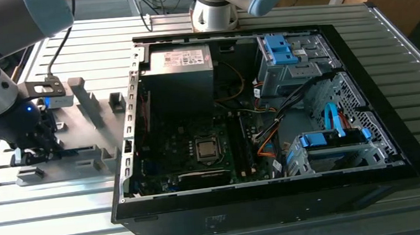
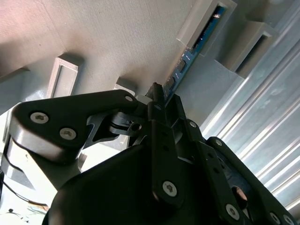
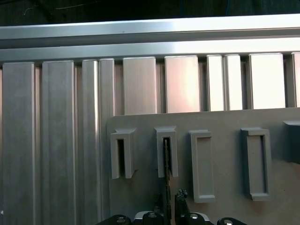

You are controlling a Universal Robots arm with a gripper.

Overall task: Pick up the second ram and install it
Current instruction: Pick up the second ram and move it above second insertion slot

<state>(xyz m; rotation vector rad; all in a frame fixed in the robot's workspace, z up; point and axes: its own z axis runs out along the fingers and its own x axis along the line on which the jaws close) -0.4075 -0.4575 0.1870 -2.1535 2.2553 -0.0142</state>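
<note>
The second ram (image 2: pixel 180 68) stands on edge in a slot of the grey holder (image 1: pixel 97 153) on the worktop (image 1: pixel 69 221), left of the exterior view, not yet lifted. The gripper (image 1: pixel 39 153) straddles it, though I cannot tell if it grips. Both pickup and installation in the open computer case (image 1: pixel 275 201) remain to be done.

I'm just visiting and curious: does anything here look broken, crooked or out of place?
Nothing stands out. The computer case lies open on its side. The second ram stands straight in a slot of the grey holder, with the gripper at it.
</note>
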